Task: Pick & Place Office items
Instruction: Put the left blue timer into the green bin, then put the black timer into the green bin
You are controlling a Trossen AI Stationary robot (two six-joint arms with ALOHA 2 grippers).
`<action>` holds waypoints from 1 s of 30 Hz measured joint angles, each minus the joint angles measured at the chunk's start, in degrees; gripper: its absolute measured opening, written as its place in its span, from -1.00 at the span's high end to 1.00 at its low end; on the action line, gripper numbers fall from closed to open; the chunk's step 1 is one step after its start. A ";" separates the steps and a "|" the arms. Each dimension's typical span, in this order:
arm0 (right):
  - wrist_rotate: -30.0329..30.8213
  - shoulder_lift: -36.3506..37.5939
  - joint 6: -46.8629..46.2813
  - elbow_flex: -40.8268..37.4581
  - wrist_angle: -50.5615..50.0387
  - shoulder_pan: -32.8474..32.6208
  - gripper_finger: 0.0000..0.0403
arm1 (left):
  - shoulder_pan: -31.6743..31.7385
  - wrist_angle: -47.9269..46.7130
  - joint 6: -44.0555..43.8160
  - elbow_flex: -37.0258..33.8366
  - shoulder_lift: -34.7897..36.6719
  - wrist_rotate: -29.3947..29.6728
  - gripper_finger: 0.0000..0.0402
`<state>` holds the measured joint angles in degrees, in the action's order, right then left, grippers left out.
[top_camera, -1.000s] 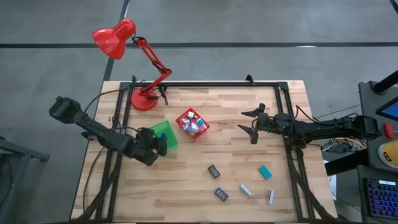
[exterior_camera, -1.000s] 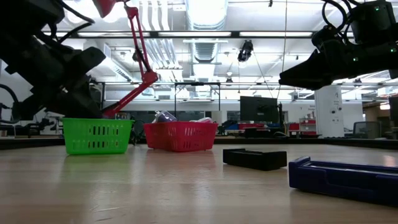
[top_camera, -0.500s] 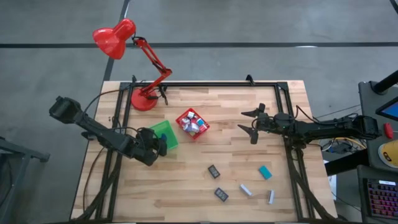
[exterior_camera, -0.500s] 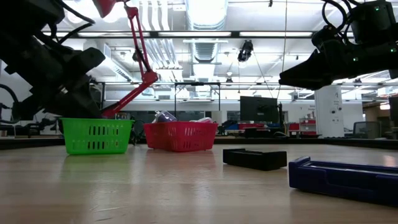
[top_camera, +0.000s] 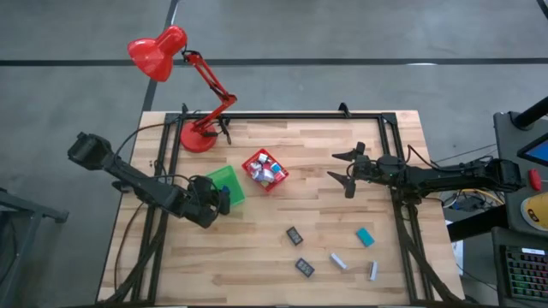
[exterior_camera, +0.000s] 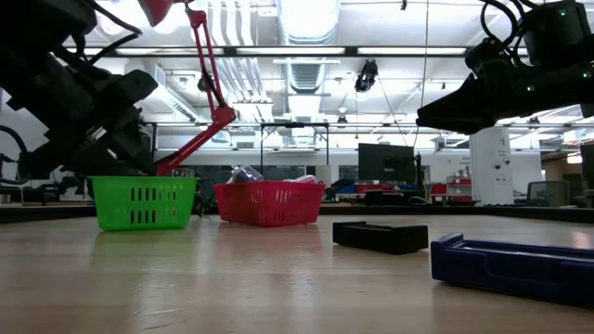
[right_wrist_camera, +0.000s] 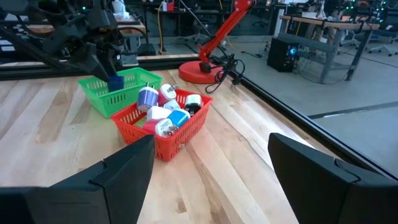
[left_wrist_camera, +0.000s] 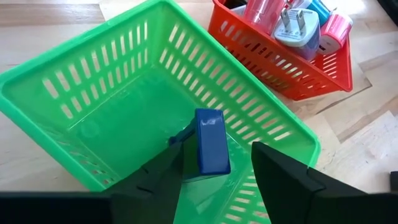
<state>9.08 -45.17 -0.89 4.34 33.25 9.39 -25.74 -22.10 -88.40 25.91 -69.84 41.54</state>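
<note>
My left gripper (left_wrist_camera: 214, 168), fingers spread, hangs over the green bin (left_wrist_camera: 74, 93); a blue block (left_wrist_camera: 209, 142) stands upright between them, bin floor directly below.

the left end effector (left_wrist_camera: 214, 171) is spreading its fingers (left_wrist_camera: 283, 177) over the green bin (left_wrist_camera: 93, 118), and the blue block (left_wrist_camera: 210, 142) between them is now standing free of the pads.
</note>
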 joint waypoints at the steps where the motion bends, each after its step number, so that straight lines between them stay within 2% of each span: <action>1: -0.02 0.00 0.00 0.00 0.00 0.00 -0.53 | 0.00 0.04 0.31 0.00 0.00 0.00 0.02; 8: 0.00 0.00 -0.01 0.02 -0.01 0.00 -0.49 | 0.00 -3.02 4.88 3.91 0.07 2.01 0.02; 15: -0.01 0.00 0.01 0.02 -0.01 0.00 -0.49 | -0.03 -13.33 8.15 14.03 0.07 6.93 0.02; 22: -0.02 0.00 -0.02 0.02 0.01 0.00 -0.54 | -1.28 -10.22 18.96 21.11 -2.01 7.74 0.02; 26: -0.01 0.00 -0.01 0.02 0.01 0.00 -0.54 | -3.32 -1.42 32.83 22.21 -6.05 7.41 0.02; 30: -0.02 0.00 -0.02 0.02 0.01 0.00 -0.51 | -4.61 12.23 60.06 22.08 -11.67 3.53 0.02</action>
<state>9.06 -45.17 -0.91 4.36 33.26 9.39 -30.35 -9.87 -28.34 47.99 -81.51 45.07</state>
